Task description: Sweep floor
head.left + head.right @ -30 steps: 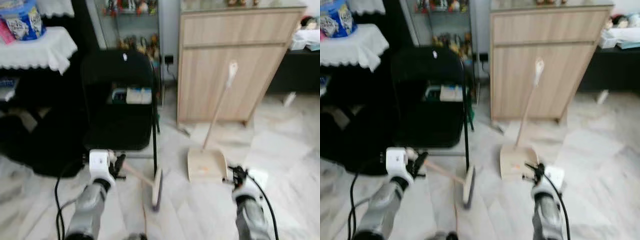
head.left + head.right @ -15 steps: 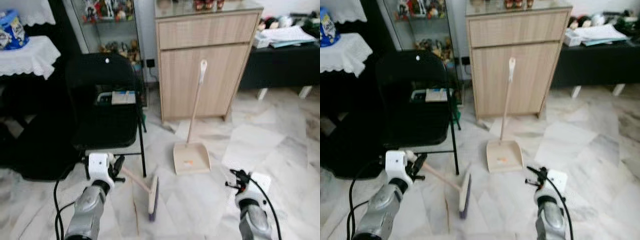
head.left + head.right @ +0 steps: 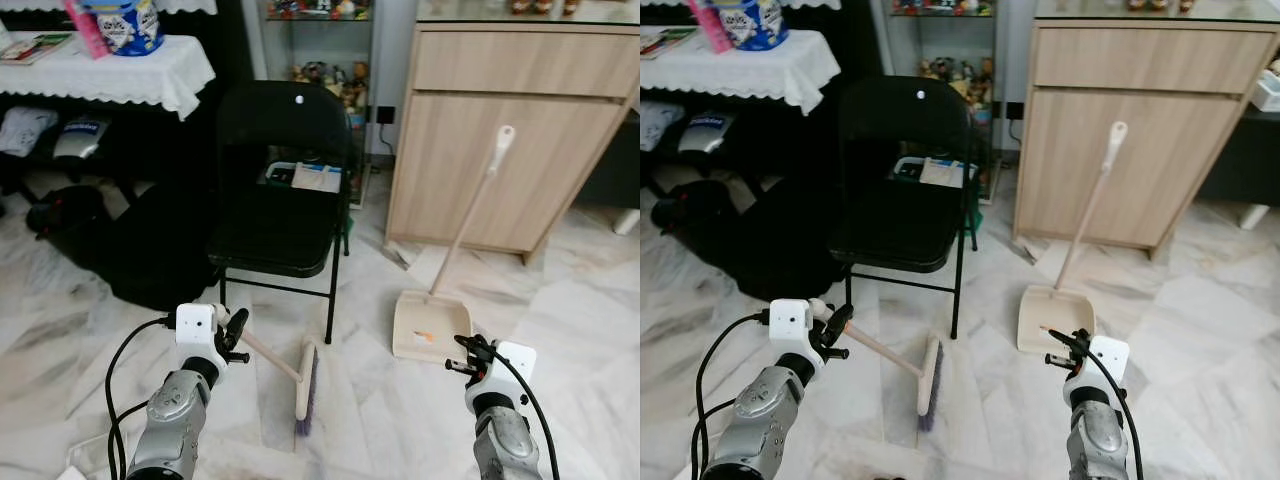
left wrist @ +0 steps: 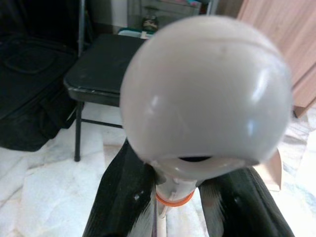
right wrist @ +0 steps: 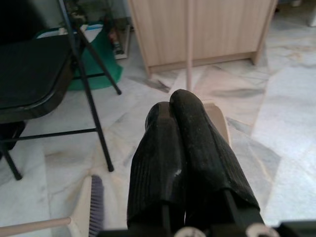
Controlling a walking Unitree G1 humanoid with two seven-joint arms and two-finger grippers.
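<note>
A white cloth-covered table (image 3: 120, 75) stands at the far left of the room, with a dark bag (image 3: 150, 245) slumped on the marble floor (image 3: 600, 320) below it. In front, the robot's left gripper (image 3: 236, 336) is clamped around the top end of a broom (image 3: 290, 370), its two black fingers (image 4: 123, 197) pressed to either side of the pale handle just under the rounded cap (the cap looms large in the left wrist view). The handle slants down and to the right to the broom head (image 3: 928, 380), whose purple bristles rest on the floor just in front of a black folding chair (image 3: 285, 190). To the right of the chair, a beige dustpan (image 3: 430, 325) sits flat on the floor with its long handle leaning up and back toward a light wooden cabinet (image 3: 510, 130). At the right, the right gripper (image 3: 1058, 346) hovers above the floor just in front of the dustpan, its fingers (image 5: 182, 148) pressed together with nothing between them, pointing toward the pan and its upright handle.
</note>
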